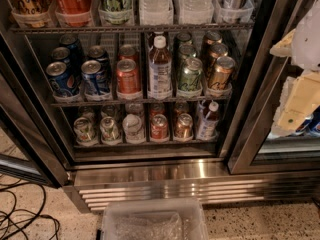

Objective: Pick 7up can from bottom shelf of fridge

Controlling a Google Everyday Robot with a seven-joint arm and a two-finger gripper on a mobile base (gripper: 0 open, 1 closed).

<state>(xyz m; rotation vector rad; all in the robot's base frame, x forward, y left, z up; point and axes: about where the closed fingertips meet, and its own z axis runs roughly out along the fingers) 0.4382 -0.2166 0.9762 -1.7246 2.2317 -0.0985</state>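
Observation:
The fridge (150, 171) stands open in front of me, with a steel frame and a slatted grille at its base. The bottom shelf (145, 143) holds a row of drinks. Two pale green-and-silver cans stand at its left end; the 7up can (84, 130) is the leftmost and a similar can (109, 129) stands beside it. To their right are a silver can, a red can (159, 127), a copper-brown can (183, 126) and a small bottle (207, 121). My gripper (298, 100), cream-white, hangs at the right edge in front of the glass door, far right of the 7up can.
The middle shelf holds blue cans (60, 78), a red can, a bottle (160, 69), green cans and copper cans. A clear plastic bin (155, 220) sits on the floor before the grille. Black cables (22, 219) lie on the floor at left. The door frame (250, 109) stands right of the shelves.

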